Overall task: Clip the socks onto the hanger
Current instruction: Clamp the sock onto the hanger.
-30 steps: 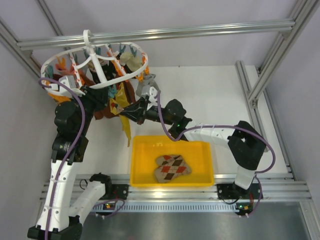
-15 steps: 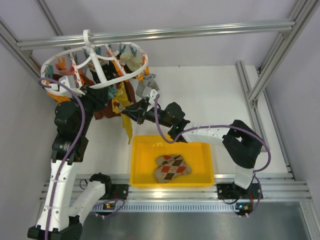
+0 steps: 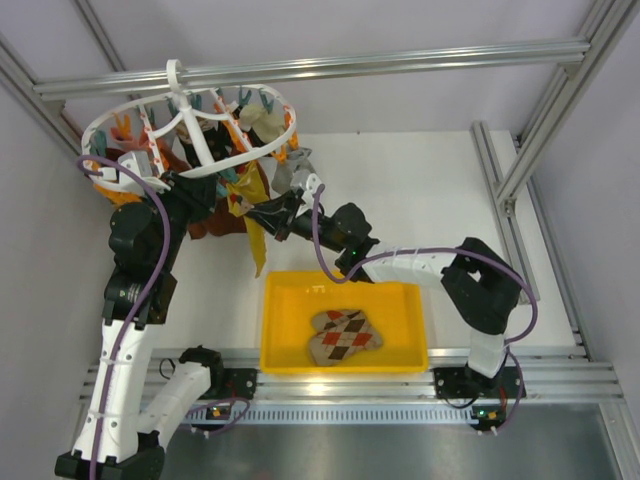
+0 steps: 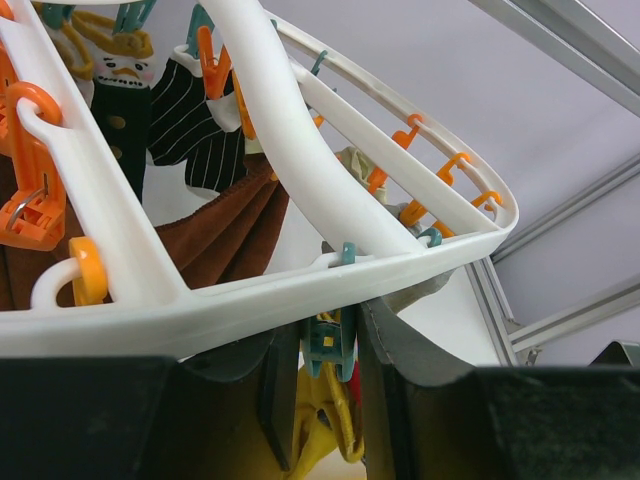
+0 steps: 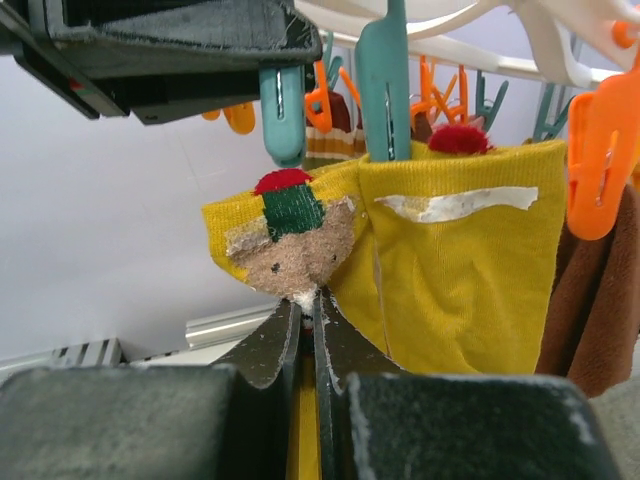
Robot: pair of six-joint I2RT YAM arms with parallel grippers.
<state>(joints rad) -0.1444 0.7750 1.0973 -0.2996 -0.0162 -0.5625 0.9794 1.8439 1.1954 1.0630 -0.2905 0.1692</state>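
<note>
The white round hanger (image 3: 190, 125) hangs at the back left, with orange and teal clips and several socks on it. My left gripper (image 3: 225, 188) sits under its rim (image 4: 300, 290), its jaws pressed on both sides of a teal clip (image 4: 322, 340). My right gripper (image 3: 268, 212) is shut on a mustard-yellow sock (image 3: 257, 245) with a bear-face patch (image 5: 295, 255) and holds its top edge up at the clips. The sock's corner (image 5: 283, 182) is just below the teal clip (image 5: 282, 125) held by the left gripper. An argyle sock (image 3: 345, 335) lies in the bin.
A yellow bin (image 3: 275, 330) stands at the table's front middle. Rust-brown socks (image 4: 215, 215) and a striped one (image 4: 195, 110) hang on the hanger close to the yellow sock. An aluminium frame rail (image 3: 320, 65) carries the hanger's hook.
My right gripper has moved a little toward the back with the yellow sock, bringing it closer under the hanger's rim. The left arm has stayed in place.
</note>
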